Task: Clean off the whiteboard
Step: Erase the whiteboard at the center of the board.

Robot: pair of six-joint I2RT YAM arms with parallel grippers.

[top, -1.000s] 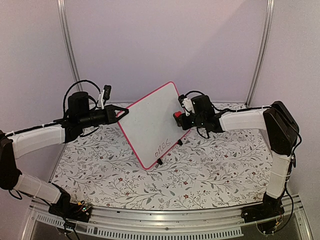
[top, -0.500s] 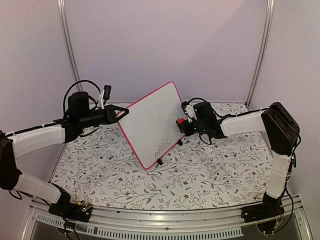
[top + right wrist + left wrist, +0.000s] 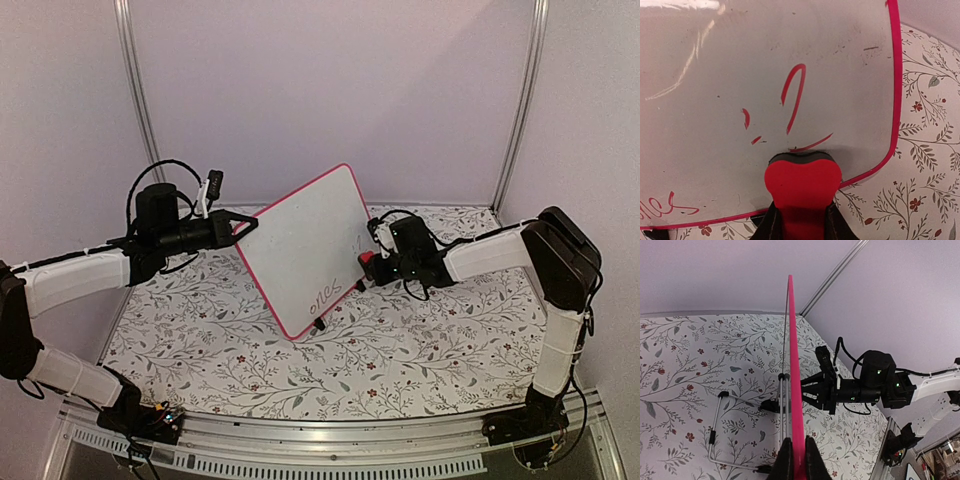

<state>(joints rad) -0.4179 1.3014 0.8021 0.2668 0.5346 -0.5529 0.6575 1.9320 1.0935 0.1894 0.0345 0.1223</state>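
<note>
The whiteboard (image 3: pixel 300 240), white with a pink-red frame, stands tilted above the floral table. My left gripper (image 3: pixel 243 225) is shut on its left edge; the left wrist view shows the pink frame (image 3: pixel 792 365) edge-on between my fingers (image 3: pixel 785 462). My right gripper (image 3: pixel 372 262) is shut on a red eraser (image 3: pixel 802 182), whose dark pad presses against the whiteboard (image 3: pixel 765 65) near its lower right corner. Red strokes (image 3: pixel 792 97) sit just above the eraser. Handwriting (image 3: pixel 326 294) runs along the board's lower edge.
The floral tablecloth (image 3: pixel 400 340) covers the table. A wire stand (image 3: pixel 715 437) with black feet props up the board's back. Metal posts (image 3: pixel 520 100) and pale walls close in the back and sides. My right arm (image 3: pixel 875 387) shows beyond the board.
My right gripper has slid the eraser down the board's right side toward its lower corner, leaving red strokes showing above it. The left gripper and the board have not moved.
</note>
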